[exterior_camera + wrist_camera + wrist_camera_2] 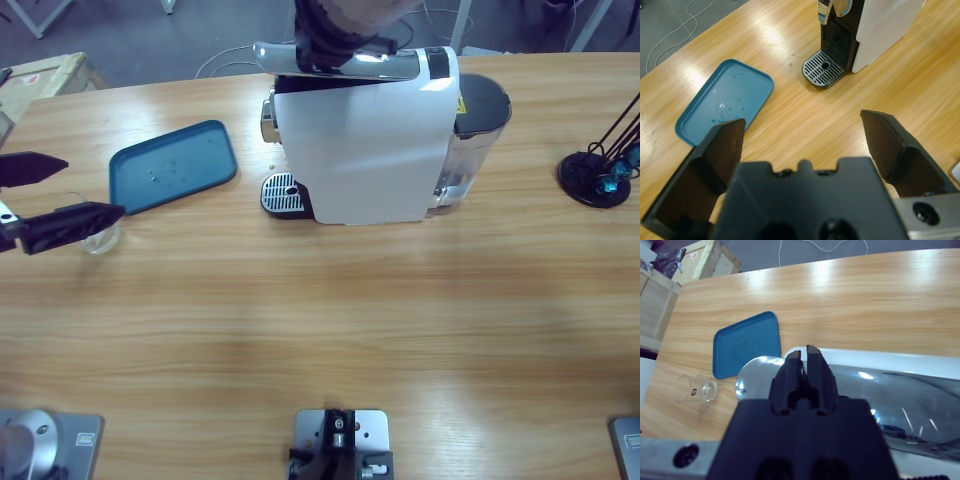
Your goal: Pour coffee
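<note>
At the high view's left edge the spread left claw (35, 200) flanks the glass (100, 238), coffee seemingly none; center before closing, while the right claw (803, 359), pressed together, tops the machine (365, 150).

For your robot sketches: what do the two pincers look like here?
The left pincer has two broad, flat, matt black wedge-shaped jaws on a blocky black body, with a silver plate beside it. The right pincer has narrow black jaws, also on a black body.
</note>
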Controlling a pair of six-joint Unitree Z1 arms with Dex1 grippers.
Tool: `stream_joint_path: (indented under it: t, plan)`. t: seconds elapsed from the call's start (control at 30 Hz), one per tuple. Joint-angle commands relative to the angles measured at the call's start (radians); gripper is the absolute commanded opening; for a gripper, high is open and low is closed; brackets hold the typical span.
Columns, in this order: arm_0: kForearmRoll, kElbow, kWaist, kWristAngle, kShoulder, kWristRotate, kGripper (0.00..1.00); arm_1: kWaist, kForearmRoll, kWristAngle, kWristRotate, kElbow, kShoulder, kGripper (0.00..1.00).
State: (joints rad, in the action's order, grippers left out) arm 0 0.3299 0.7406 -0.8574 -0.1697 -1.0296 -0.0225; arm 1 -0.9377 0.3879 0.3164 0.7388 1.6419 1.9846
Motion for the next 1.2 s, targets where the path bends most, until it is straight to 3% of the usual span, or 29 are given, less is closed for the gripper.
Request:
stream_joint_path:
  t: [0.03, 0.8, 0.93, 1.0, 1.07, 1.1, 1.2]
  plan:
    - [0.015, -0.02, -0.012, 0.013, -0.018, 0.01, 0.991, -0.072, 0.1, -0.086, 0.011, -0.122, 0.26, 0.0]
    - [0.014, -0.021, -0.012, 0.015, -0.028, 0.01, 0.991, -0.067, 0.184, -0.141, 0.014, -0.102, 0.293, 0.0]
    - [0.014, -0.021, -0.012, 0.014, -0.026, 0.01, 0.991, -0.066, 0.187, -0.035, -0.047, -0.084, 0.249, 0.0]
    - [0.011, -0.02, -0.012, 0.011, -0.019, 0.01, 0.991, -0.066, 0.183, 0.028, -0.155, -0.064, 0.172, 0.015]
    - [0.01, -0.022, -0.012, 0.009, -0.014, 0.01, 0.991, -0.073, 0.197, 0.091, -0.296, 0.014, 0.077, 0.782]
    - [0.009, -0.022, -0.012, 0.009, -0.015, 0.01, 0.991, -0.091, 0.204, 0.114, -0.356, 0.054, 0.03, 0.974]
    - [0.009, -0.029, -0.012, 0.009, -0.005, 0.01, 0.991, -0.171, 0.23, 0.164, -0.505, 0.168, -0.098, 1.0]
